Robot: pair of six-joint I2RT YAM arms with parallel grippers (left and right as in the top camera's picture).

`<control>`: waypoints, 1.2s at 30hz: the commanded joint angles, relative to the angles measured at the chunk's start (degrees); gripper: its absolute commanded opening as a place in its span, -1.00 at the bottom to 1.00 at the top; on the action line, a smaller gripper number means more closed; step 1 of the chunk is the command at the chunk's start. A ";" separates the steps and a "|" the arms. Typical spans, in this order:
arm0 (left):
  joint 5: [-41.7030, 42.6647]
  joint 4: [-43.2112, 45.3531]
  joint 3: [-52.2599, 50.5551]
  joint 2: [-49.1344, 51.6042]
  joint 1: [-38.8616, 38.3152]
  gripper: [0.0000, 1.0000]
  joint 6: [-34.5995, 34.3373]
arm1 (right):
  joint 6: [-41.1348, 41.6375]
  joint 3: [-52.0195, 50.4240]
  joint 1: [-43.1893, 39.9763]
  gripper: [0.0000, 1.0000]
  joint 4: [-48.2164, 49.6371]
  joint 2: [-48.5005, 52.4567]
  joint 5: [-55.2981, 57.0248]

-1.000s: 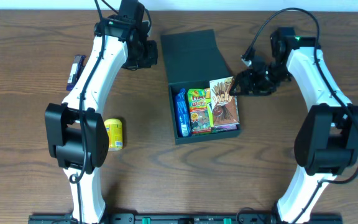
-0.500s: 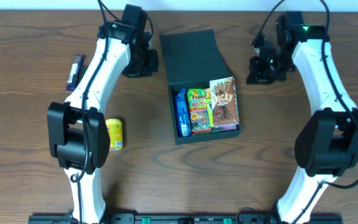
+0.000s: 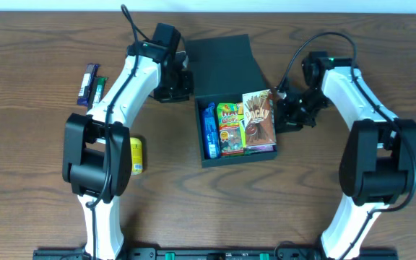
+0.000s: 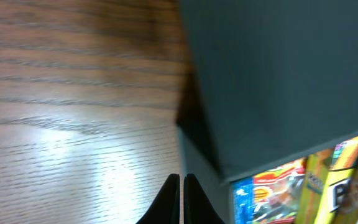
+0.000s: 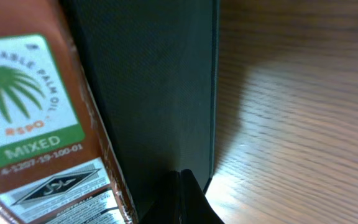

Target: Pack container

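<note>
The dark teal container [image 3: 240, 159] stands mid-table with its flap lid [image 3: 222, 63] laid open toward the back. Inside are a blue pack [image 3: 209, 130], a green-yellow candy bag [image 3: 230, 128] and a brown Pocky box [image 3: 260, 121]. My left gripper [image 3: 186, 90] is shut and empty beside the container's back left corner; in the left wrist view its fingertips [image 4: 182, 199] meet next to the lid [image 4: 278, 74]. My right gripper [image 3: 284, 118] is shut and empty against the right wall [image 5: 160, 93], the Pocky box [image 5: 36, 112] just beyond that wall.
A yellow can [image 3: 133, 155] lies left of the container near my left arm's base. A purple snack bar [image 3: 88, 81] and a green one [image 3: 100, 88] lie at the far left. Bare wood table [image 3: 316, 195] surrounds the box.
My right gripper swung up and away, then came back down to the container's right wall and shut. The left gripper moved right to the container's back left corner.
</note>
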 commanded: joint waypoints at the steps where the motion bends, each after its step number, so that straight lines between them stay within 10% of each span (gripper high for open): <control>1: 0.90 0.13 -0.63 0.59 -0.63 -0.89 -0.70 | 0.52 -0.61 2.34 -0.97 0.24 -1.16 -2.67; 36: -2.38 -1.68 -0.07 -4.33 6.45 -0.89 0.46 | -0.61 6.67 6.03 -0.97 6.21 -13.70 1.66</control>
